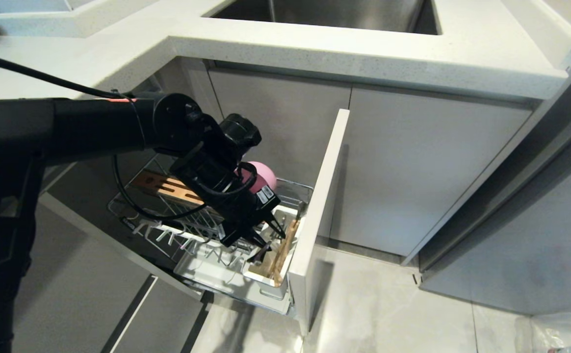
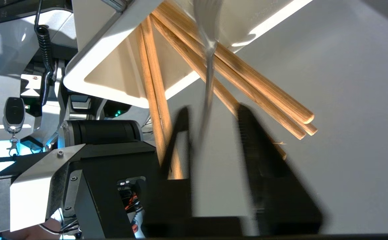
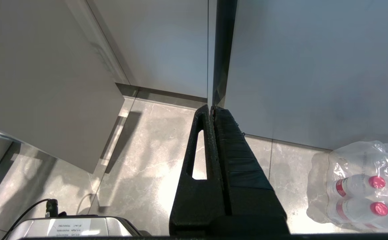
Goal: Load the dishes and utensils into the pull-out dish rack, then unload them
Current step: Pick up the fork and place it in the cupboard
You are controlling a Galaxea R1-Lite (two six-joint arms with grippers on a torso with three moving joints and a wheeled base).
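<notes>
1. Head view: the left pincer (image 1: 266, 236) points steeply down into the white utensil caddy (image 1: 266, 282) at the front corner of the pull-out dish rack (image 1: 168, 230), just behind the pale front panel (image 1: 322, 211). The chopsticks (image 1: 283, 255) stand tilted in the caddy, their long axis leaning towards the panel, with the fingertips beside their upper ends. The pink bowl (image 1: 265, 176) sits in the wire basket behind the wrist. The black forearm reaches in from the left and bends sharply down at the wrist.

2. Left wrist view: the fork (image 2: 209, 66) stands in the caddy (image 2: 97, 80), its handle running straight back into the gap between the two dark fingers (image 2: 257, 150). The jaws stand apart, clear of the handle on both sides, so the pincer looks open and grips nothing. The chopsticks (image 2: 247, 90) fan out beside the fork. By my judgement, whether the fork stays or is lifted out turns on this lining-up.

3. Right wrist view: the right pincer (image 3: 212, 110) hangs closed over the floor tiles, well apart from the rack, beside a pack of bottles (image 3: 364, 186).
</notes>
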